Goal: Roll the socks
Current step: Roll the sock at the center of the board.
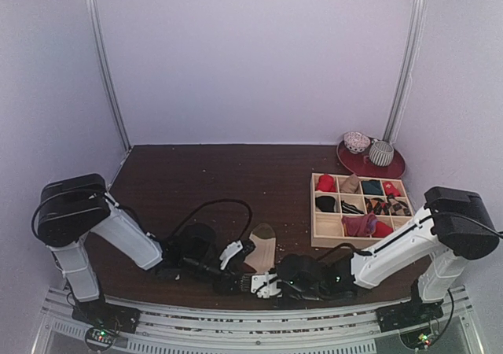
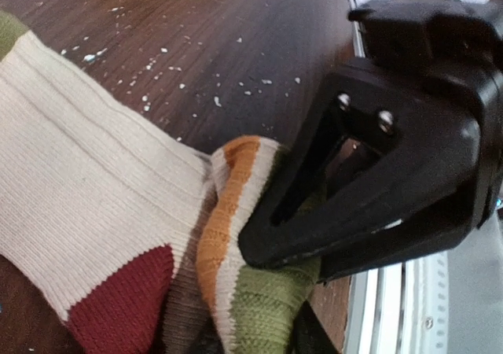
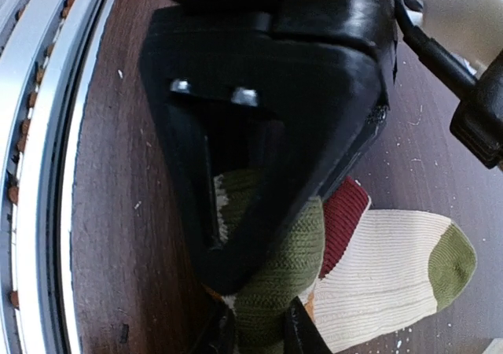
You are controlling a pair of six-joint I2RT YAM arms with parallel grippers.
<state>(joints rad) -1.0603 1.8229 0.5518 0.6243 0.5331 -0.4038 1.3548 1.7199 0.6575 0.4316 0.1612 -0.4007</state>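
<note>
One long cream sock [image 1: 265, 248] with a red heel, a green toe and an orange, brown and green striped cuff lies flat near the table's front edge. It also shows in the left wrist view [image 2: 86, 189] and the right wrist view [image 3: 377, 275]. My left gripper [image 1: 236, 261] [image 2: 251, 342] and right gripper [image 1: 264, 282] [image 3: 259, 334] meet at the bunched cuff. Each is shut on the green cuff end, tips almost touching. The short black sock is not in view.
A wooden compartment box [image 1: 317, 230] with small rolled bundles stands at the right. Behind it a red plate [image 1: 395, 167] holds two patterned cups. An aluminium rail [image 1: 259, 322] runs along the near edge, close to both grippers. A black cable [image 1: 220, 203] loops left of the sock.
</note>
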